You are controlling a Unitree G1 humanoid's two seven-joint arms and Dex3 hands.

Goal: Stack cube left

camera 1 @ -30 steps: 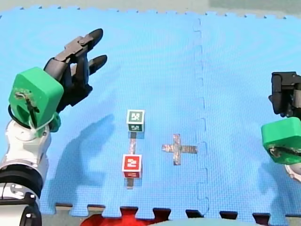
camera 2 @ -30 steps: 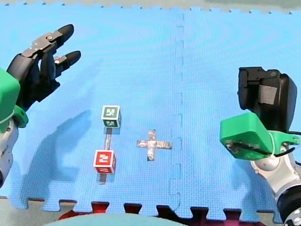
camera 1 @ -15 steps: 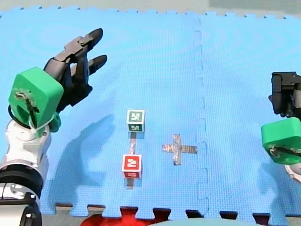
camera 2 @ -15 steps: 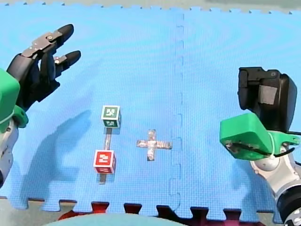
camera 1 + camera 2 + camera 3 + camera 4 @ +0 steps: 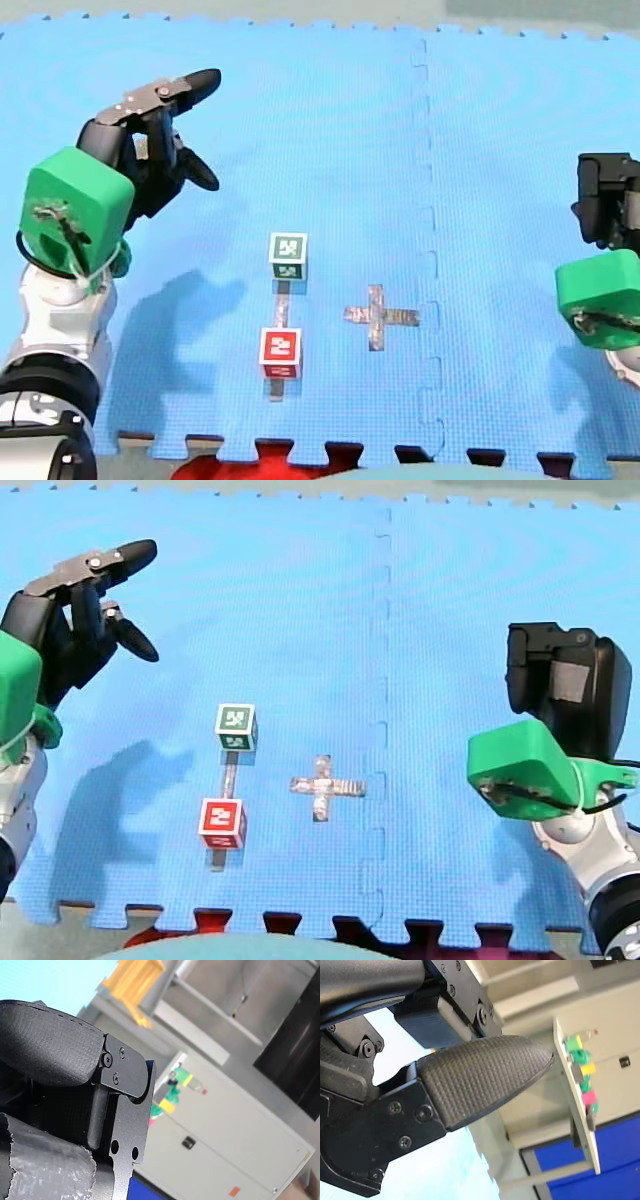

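Nothing stacked so far: the green cube with the white coded tag (image 5: 288, 256) sat on the blue foam puzzle mat (image 5: 330, 120), off to the left of the silver tape cross (image 5: 378, 316) and a little beyond it, and the red cube with the white tag (image 5: 281, 352) sat left of that cross too, but on the robot's side of it. The two cubes were apart, one behind the other, with a short strip of silver tape (image 5: 283, 303) on the mat between them. Each rested on the mat, untouched, so by my reading the whole job was ahead: a reach, a grasp, a lift, a carry over the other cube, and a clean set-down. Which cube was meant to go on top, the pictures did not say. And there was the left hand (image 5: 150, 135), up above the mat, well to the left of the cross and farther out than the green cube, carrying nothing and touching nothing; one finger (image 5: 190, 85) pointed out long and another bent downward, unclenched and with room for a cube. The right hand (image 5: 555, 685) was well off to the right of the cross, near the mat's edge, holding nothing; whether it was open or closed I could not tell
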